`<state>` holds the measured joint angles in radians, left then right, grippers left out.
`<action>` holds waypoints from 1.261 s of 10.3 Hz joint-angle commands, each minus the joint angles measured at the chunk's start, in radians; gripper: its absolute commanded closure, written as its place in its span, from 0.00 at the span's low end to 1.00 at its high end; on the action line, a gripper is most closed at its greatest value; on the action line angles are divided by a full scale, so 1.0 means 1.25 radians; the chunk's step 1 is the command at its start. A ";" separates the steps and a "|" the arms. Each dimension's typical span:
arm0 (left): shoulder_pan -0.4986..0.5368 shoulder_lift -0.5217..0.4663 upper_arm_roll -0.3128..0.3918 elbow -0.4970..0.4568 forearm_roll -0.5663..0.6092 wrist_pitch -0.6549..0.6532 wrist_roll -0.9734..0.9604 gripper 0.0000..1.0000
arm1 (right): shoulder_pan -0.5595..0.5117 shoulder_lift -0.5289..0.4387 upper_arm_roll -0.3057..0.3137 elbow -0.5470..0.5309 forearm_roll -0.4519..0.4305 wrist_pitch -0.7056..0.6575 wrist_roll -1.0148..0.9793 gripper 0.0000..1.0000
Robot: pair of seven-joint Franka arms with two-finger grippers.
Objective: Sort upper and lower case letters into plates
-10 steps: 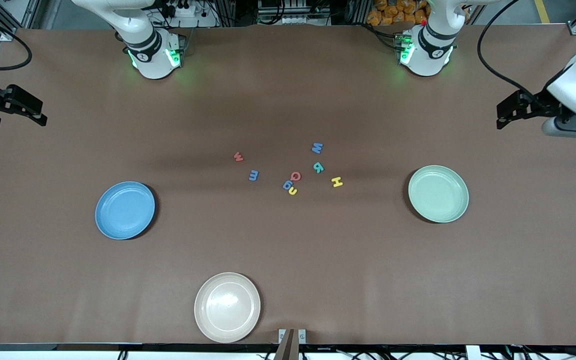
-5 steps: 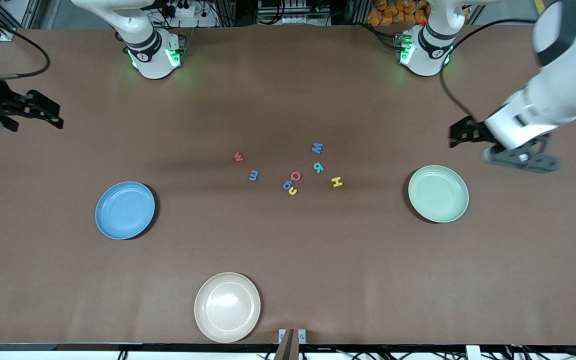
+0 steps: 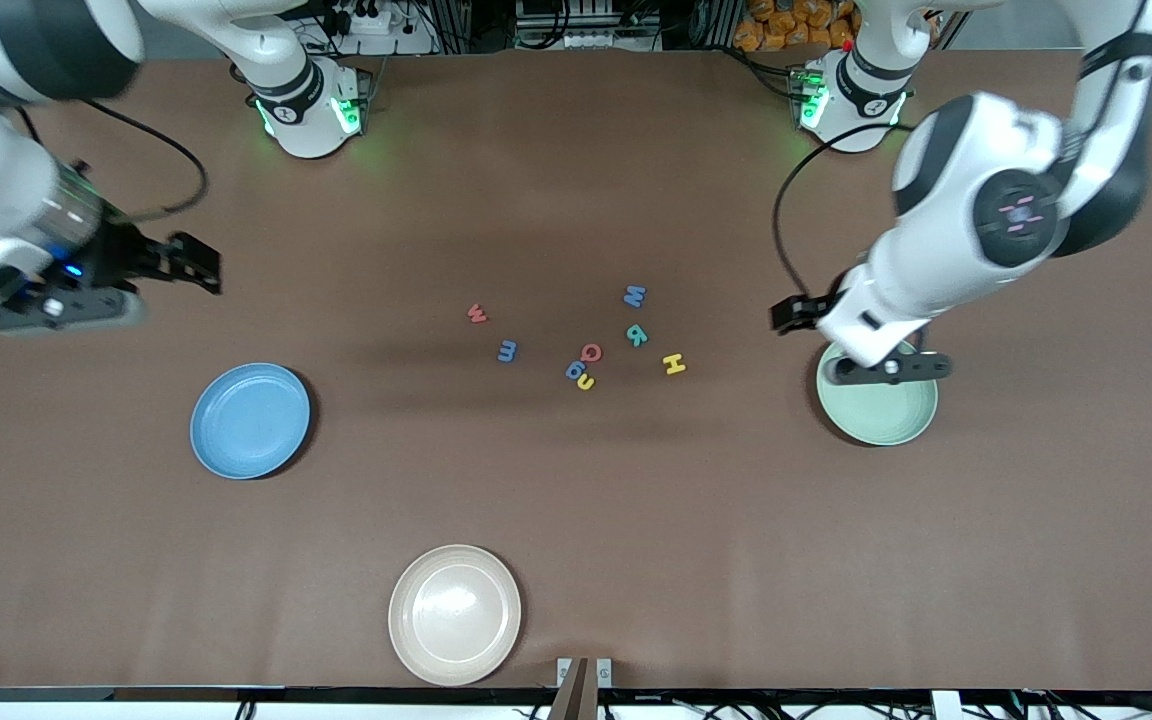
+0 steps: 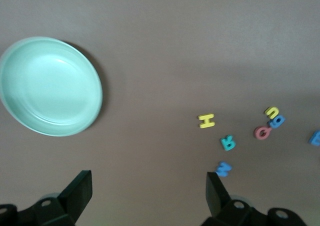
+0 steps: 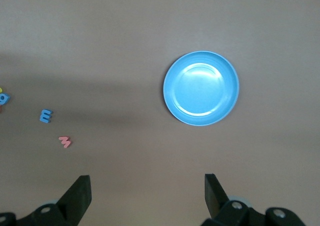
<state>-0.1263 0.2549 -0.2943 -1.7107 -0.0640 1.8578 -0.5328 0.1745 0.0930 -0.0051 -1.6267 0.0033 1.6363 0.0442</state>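
The left gripper (image 3: 786,315) hangs wide open and empty over bare table beside the mint green plate (image 3: 881,415); the right gripper (image 3: 198,265), equally spread and empty, is above the table near the sky blue plate (image 3: 249,420). The letters (image 3: 586,345) lie scattered between both plates

1. We see a round, shallow, beige cream-coloured plastic plate (image 3: 455,614) resting on the brown paper-covered table (image 3: 696,540), at the edge nearest the front camera.
2. We find a small grey metal bracket (image 3: 583,673) fixed at that same table edge, just beside the plate.
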 commanded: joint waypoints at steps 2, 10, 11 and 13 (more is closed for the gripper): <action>-0.088 0.009 0.002 -0.133 -0.009 0.193 -0.205 0.00 | 0.027 0.076 -0.003 0.007 0.013 0.049 0.012 0.00; -0.186 0.214 0.002 -0.138 0.230 0.397 -0.470 0.00 | 0.096 0.209 -0.003 0.007 0.013 0.165 0.065 0.00; -0.185 0.229 0.002 -0.137 0.277 0.407 -0.470 0.00 | 0.101 0.216 -0.003 0.008 0.013 0.176 0.076 0.00; -0.182 0.250 0.002 -0.138 0.306 0.426 -0.474 0.02 | 0.124 0.236 -0.003 0.012 0.013 0.194 0.143 0.00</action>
<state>-0.3575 0.5507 -0.2893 -1.8891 0.2761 2.3712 -1.0953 0.3091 0.3667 -0.0044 -1.6315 0.0040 1.8706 0.1638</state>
